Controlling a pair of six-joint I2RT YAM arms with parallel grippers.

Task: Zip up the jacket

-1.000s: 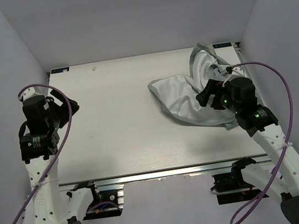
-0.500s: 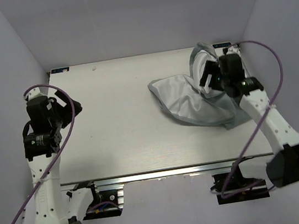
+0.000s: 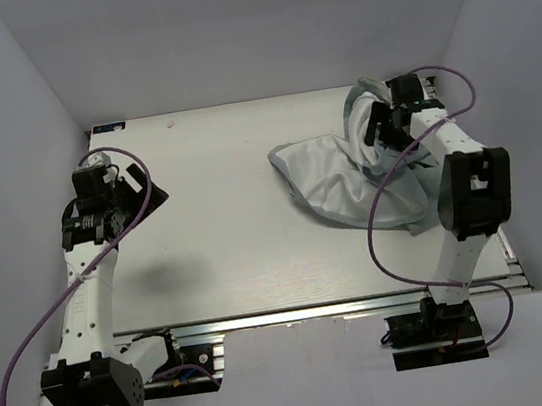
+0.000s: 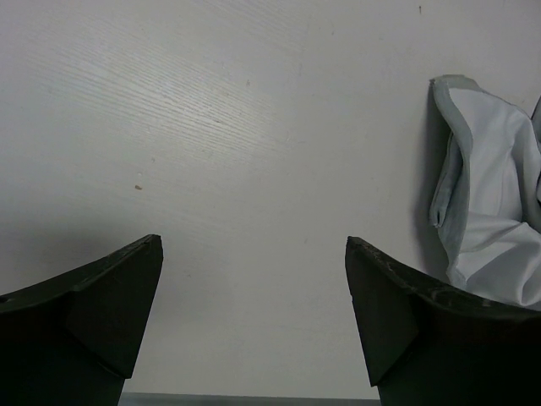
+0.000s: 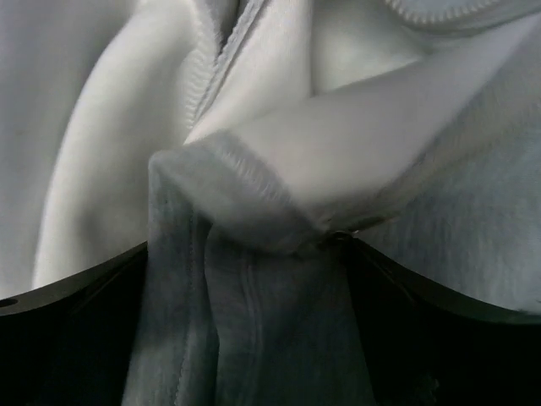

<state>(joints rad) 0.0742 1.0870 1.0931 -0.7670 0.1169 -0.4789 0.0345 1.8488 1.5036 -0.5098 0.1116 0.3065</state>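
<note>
You're at step 1, getting hold: the jacket (image 3: 339,181) lies crumpled at the far right of the tabletop (image 3: 229,259). Your right hand (image 3: 376,132) is spread around a hemmed fold (image 5: 245,178); your left hand (image 3: 136,188) hangs spread, well apart. Next, pinch that fold and open the jacket flat.

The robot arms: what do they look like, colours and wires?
The left arm and right arm have white perforated shells with black joint blocks and bases. A purple cable loops loosely along each. The fingers are dark, wedge-shaped plates.
</note>
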